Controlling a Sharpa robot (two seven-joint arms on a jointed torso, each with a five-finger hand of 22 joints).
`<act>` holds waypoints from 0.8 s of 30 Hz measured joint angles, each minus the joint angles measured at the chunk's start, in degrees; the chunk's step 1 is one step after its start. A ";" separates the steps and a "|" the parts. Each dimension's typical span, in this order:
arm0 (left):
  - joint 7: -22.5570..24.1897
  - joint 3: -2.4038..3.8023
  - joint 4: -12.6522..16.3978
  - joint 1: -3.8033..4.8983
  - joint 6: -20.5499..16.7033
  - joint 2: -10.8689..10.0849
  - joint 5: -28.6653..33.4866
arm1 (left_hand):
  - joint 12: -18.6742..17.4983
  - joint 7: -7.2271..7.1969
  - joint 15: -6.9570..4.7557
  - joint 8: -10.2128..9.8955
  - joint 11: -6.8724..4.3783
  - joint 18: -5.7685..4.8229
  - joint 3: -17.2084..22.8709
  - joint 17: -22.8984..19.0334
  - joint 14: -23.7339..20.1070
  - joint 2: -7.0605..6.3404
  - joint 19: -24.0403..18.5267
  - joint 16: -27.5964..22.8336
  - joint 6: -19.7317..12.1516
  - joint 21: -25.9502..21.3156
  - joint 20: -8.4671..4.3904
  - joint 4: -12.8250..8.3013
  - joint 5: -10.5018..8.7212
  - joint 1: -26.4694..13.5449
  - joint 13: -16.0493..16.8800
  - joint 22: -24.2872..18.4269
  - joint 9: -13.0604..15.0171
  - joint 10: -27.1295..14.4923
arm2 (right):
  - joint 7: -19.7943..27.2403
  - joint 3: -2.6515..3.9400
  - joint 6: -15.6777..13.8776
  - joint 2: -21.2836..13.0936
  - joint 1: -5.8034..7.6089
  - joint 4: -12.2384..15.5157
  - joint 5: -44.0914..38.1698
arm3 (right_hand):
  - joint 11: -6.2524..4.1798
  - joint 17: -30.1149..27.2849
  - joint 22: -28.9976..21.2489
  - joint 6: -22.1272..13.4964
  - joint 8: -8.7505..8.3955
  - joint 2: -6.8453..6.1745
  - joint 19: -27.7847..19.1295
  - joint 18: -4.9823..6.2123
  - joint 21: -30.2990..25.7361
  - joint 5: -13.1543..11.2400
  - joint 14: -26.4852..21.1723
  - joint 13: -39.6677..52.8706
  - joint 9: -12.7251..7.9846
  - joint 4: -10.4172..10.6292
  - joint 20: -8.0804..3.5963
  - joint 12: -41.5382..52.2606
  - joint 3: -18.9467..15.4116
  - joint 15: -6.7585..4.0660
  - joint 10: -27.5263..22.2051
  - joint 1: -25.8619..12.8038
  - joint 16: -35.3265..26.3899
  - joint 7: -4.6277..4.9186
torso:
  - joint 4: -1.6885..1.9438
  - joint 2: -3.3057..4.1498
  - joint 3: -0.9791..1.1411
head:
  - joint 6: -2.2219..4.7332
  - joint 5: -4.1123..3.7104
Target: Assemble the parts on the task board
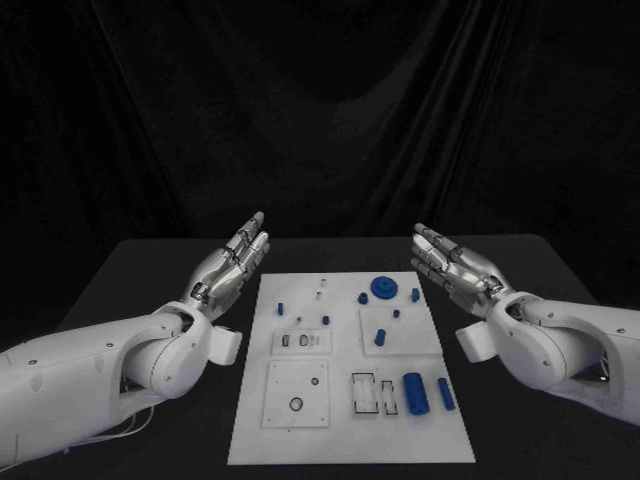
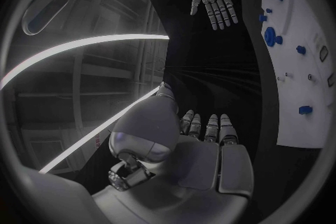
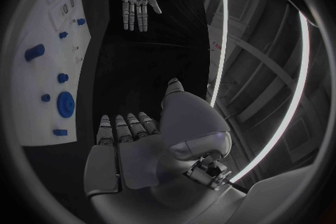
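**Two empty hands, nothing picked up yet**

Two hands are up off the table here, and you've got nothing in either one. Your left hand (image 1: 231, 262) has its fingers straight and a bit apart, holding nothing, and your right hand (image 1: 454, 265) mirrors it. The task board (image 1: 352, 440) lies flat between them, below and inboard of both sets of fingertips, touched by neither.

Looks to me like you're at the very start, with the first pick not begun. Next move probably means lowering one hand and pinching a small part, so go in slow, those pieces look fiddly.

Count as best I can: one round blue wheel-shaped part (image 1: 385, 289) just inboard of your right fingertips, two blue cylinders (image 1: 414, 393) at the board's near end well behind your right fingers, plus maybe six or seven little blue bits scattered mid-board, too small to count for sure. A few outlined slots and a small ring sit on the board too
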 measured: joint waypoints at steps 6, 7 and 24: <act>0.06 0.01 2.20 0.00 0.00 -1.73 -2.95 | 0.00 0.97 0.00 0.28 1.21 -0.01 0.76 0.01 0.00 -0.27 0.00 0.00 0.97 0.00 0.00 0.06 5.04 3.42 0.01 0.00 0.09 -0.02 | -5.40 0.03 0.53 -1.81 3.85 0.60 -14.63 | 0.85 0.39 0.94 3.96 0.77 -0.14 3.59 0.01 1.33 5.67 1.68 0.17 0.77 -2.98 4.22 1.11 2.47 3.93 0.44 8.07 0.28 3.27 | 0.79 1.04 -0.38 | -1.41 -0.46; 0.07 0.01 2.40 0.00 -0.01 -1.97 -3.44 | 0.00 1.14 0.00 0.28 1.34 0.00 0.90 0.01 0.00 -0.27 -0.01 0.00 1.13 0.00 0.09 0.07 6.13 4.14 0.01 0.00 0.11 -0.05 | -6.55 0.03 0.67 -1.95 4.45 0.63 -17.00 | 1.53 1.03 1.62 5.08 0.96 -0.06 6.91 0.00 2.68 6.46 4.42 0.38 0.91 -4.40 4.85 1.91 3.20 4.38 1.17 10.01 1.06 3.93 | 0.91 1.18 -0.43 | -1.61 -0.48; 0.13 0.00 2.00 0.27 0.28 -2.53 -9.73 | 0.00 1.64 0.00 0.28 1.75 -0.01 1.83 0.03 0.00 0.33 0.09 0.00 1.63 0.00 4.70 0.08 14.01 7.48 -0.02 0.01 0.16 -0.06 | -28.39 0.03 3.80 2.08 9.69 -0.64 -69.83 | 3.69 14.06 14.35 39.74 5.07 -5.74 73.00 1.44 30.01 -5.98 78.39 3.35 4.20 -14.81 -3.20 9.93 13.86 -5.33 43.85 16.96 20.26 4.26 | 3.07 3.08 -1.25 | -3.72 -1.43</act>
